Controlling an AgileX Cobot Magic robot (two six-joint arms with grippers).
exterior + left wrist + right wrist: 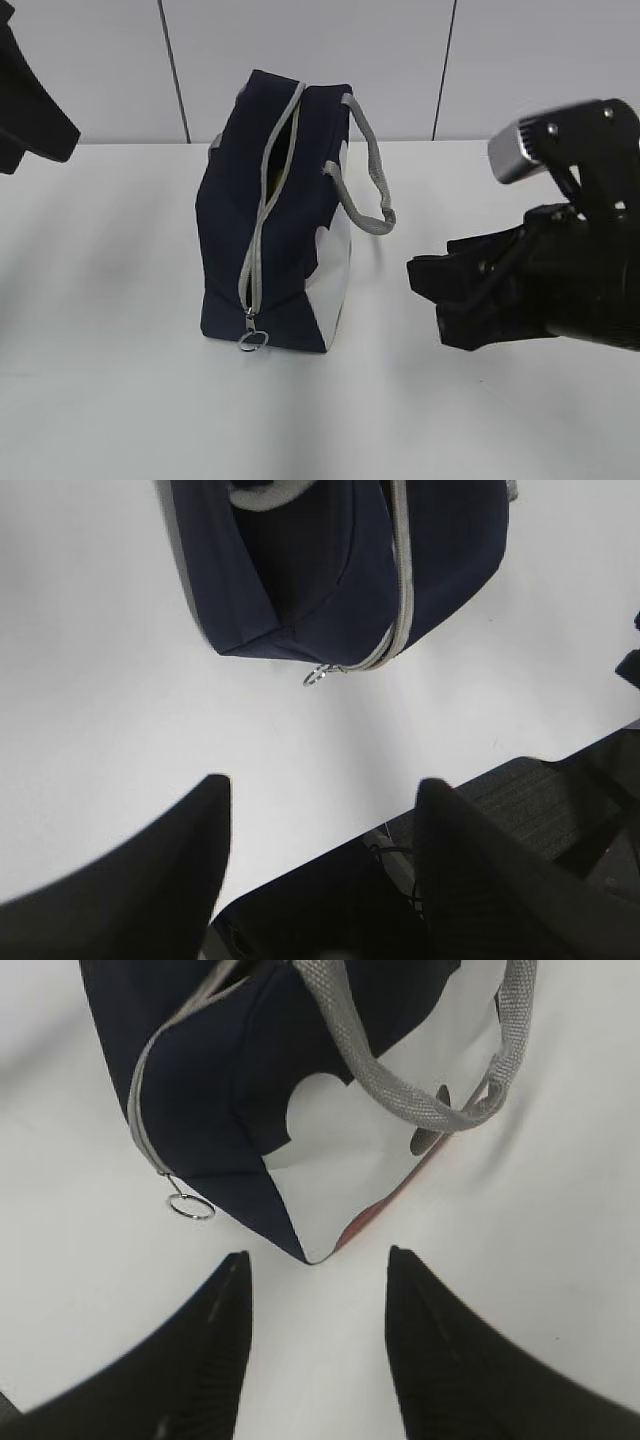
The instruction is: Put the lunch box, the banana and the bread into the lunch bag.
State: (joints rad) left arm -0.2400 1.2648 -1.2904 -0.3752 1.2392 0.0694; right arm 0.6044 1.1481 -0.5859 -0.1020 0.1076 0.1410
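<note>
Standing upright in the middle of the white table, the lunch bag is presenting its grey zipper along the top, and the upper stretch of that zipper is gaping slightly while the lower stretch is running shut down to the ring pull at the near end. Neither the lunch box, the banana nor the bread is showing in any view, so whether they are already lying inside the bag cannot be told from here; nothing is lying loose on the visible tabletop. The right gripper is hovering well above the table to the right of the bag, its two dark fingers spread apart and pinching nothing. The left gripper is hanging high above the table on the left, well apart from the bag, its fingers likewise spread and empty. Judging from this, the step in hand is looking like work on the bag itself rather than carrying food: either opening the mouth wider or closing it. The next move is probably calling for one gripper to be steadying the soft fabric or a grey handle while the other is lining up on the small ring pull, which is lying flat and offering a thin target
</note>
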